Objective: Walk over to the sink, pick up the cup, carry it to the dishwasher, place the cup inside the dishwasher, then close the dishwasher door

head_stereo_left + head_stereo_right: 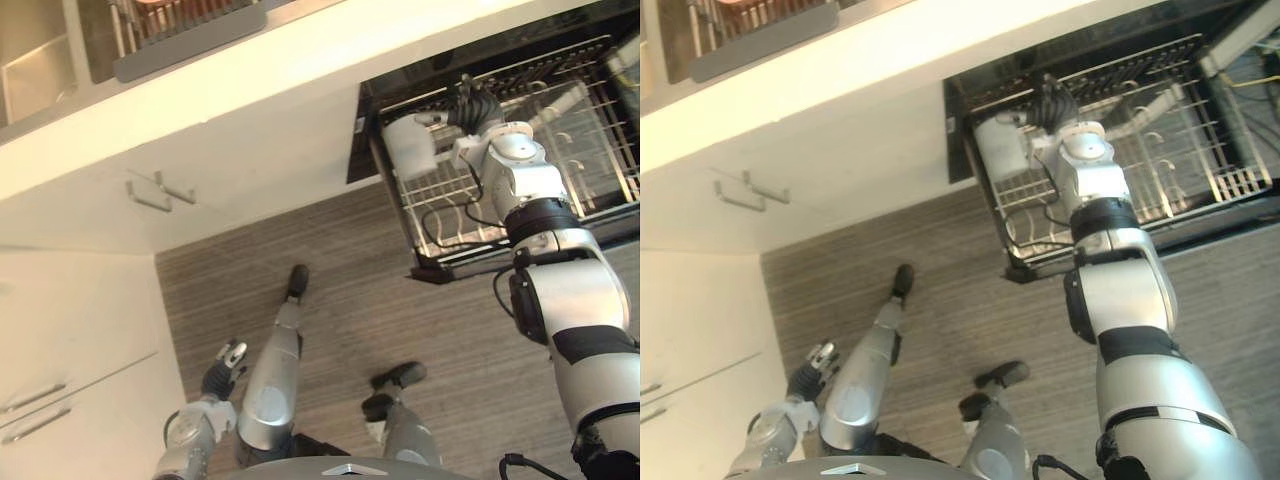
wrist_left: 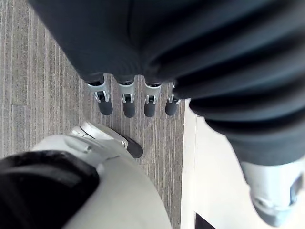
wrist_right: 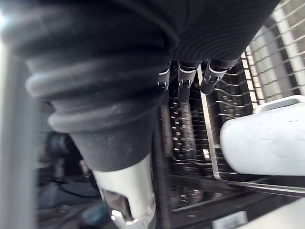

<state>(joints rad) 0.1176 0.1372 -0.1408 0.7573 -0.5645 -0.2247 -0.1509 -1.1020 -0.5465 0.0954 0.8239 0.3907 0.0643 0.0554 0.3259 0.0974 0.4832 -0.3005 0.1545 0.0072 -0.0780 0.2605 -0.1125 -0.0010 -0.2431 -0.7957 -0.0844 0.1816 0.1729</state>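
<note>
Reaching out over the pulled-out rack [image 1: 590, 130] of the open dishwasher [image 1: 362, 140], the right hand [image 1: 472, 108] sits just beside the white cup [image 1: 410, 148]. The cup rests at the rack's left end, close against the wire side, where I'd guess the wires keep it from rolling. It lies over on its side.

Seen from the wrist, the fingers [image 3: 183, 85] look relaxed rather than curled, and the cup lies off to one side of them, not between them and the thumb. So I take the hand as loose and gripping nothing, with the silver thumb clear of the cup.

The left hand [image 1: 225, 362] hangs low over the wooden floor [image 1: 350, 300], fingers straight and empty — kept out of the way, probably for balance.

With the cup set down, what's left, as I judge it, is drawing the arm clear, sliding the rack home and closing the door.
</note>
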